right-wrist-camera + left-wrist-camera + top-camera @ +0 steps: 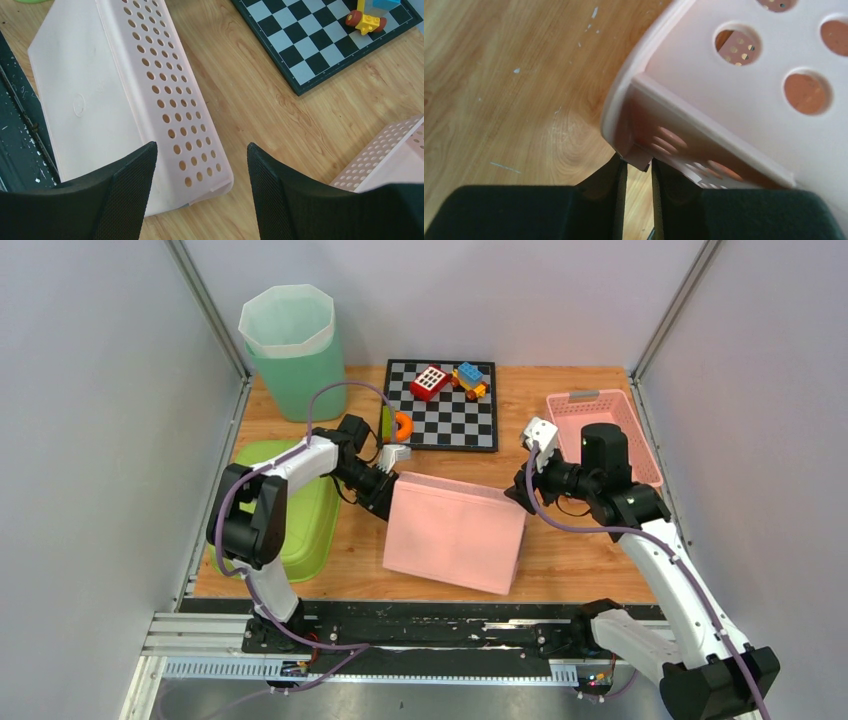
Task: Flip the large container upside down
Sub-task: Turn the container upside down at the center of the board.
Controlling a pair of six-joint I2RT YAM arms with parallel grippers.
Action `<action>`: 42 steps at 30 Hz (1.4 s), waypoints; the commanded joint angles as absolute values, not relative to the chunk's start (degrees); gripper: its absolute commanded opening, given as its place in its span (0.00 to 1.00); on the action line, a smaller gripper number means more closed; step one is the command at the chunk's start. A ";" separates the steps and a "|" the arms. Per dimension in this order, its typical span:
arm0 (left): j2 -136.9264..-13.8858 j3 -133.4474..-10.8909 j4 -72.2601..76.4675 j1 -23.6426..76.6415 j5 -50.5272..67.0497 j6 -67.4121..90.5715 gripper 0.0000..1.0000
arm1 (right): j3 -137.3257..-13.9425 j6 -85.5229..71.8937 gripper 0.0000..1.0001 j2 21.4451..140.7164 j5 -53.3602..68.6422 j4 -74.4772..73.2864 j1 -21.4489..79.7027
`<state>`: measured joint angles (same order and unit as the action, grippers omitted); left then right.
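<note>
The large container, a pale pink perforated basket, lies in the middle of the bench, between the 2 arms and in front of the checkerboard. Its smooth, solid bottom faces up and slopes toward the near edge, while 1 long perforated wall faces the rear. The left fingers are closed almost together, pinching a small tab at the corner of the container's rim at its left end; in the left wrist view bare wood shows beneath that corner. The right fingers stand wide apart with nothing between them, poised over the right end of the container. In the right wrist view the perforated wall and the rim lie below the gap, and I cannot tell whether either finger touches the plastic. A small pink basket sits upright at the right rear, just behind the right arm. On the checkerboard rest a red block and a blue-and-yellow toy. A green bin with a white liner stands at the left rear corner, and a lime green tray lies along the left side under the left arm.
</note>
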<state>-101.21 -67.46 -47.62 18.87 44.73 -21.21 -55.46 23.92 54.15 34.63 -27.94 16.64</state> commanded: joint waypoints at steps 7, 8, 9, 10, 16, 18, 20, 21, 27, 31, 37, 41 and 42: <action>-102.09 -66.71 -46.15 18.82 32.66 -17.27 0.29 | -54.08 23.47 0.69 53.22 33.73 -26.35 15.13; -101.94 -66.59 -45.87 18.88 32.20 -16.98 0.31 | -54.03 23.47 0.69 53.25 33.75 -26.24 15.12; -101.79 -66.42 -45.61 18.83 31.85 -16.77 0.34 | -53.97 23.47 0.69 53.34 33.82 -26.27 15.16; -101.69 -66.26 -45.41 18.82 31.48 -16.60 0.36 | -53.94 23.42 0.69 53.37 33.84 -26.28 15.12; -100.35 -65.63 -44.10 18.81 30.96 -15.59 0.41 | -53.76 23.47 0.69 53.39 33.99 -26.28 15.03; -99.91 -65.57 -43.92 18.73 30.96 -15.48 0.43 | -53.79 23.47 0.69 53.48 33.97 -26.28 14.94; -98.99 -65.78 -43.78 18.59 30.92 -15.49 0.46 | -53.70 23.63 0.69 53.30 34.14 -26.28 14.94; -98.35 -65.90 -43.77 18.55 31.01 -15.50 0.49 | -53.64 23.91 0.69 53.27 34.17 -26.28 14.94; -92.81 -66.90 -43.60 18.48 30.71 -15.81 0.60 | -54.28 23.98 0.69 53.79 29.04 -25.95 14.99; -88.12 -67.99 -43.74 18.46 30.34 -16.23 0.72 | -54.75 23.22 0.69 54.79 24.10 -25.36 14.94; -79.61 -68.49 -43.95 18.54 31.33 -20.42 1.00 | -55.26 21.31 0.69 55.82 14.80 -23.70 14.85; -74.01 -67.40 -45.21 20.04 30.16 -29.05 1.00 | -56.03 19.79 0.72 57.41 7.62 -22.78 14.14; -72.42 -66.70 -45.51 20.87 29.17 -31.54 1.00 | -56.38 19.46 0.72 58.09 6.19 -22.72 13.80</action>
<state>-77.25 -67.18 -44.23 19.09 30.30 -21.98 -54.70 21.98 56.42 15.46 -24.18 15.62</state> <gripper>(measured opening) 0.996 0.712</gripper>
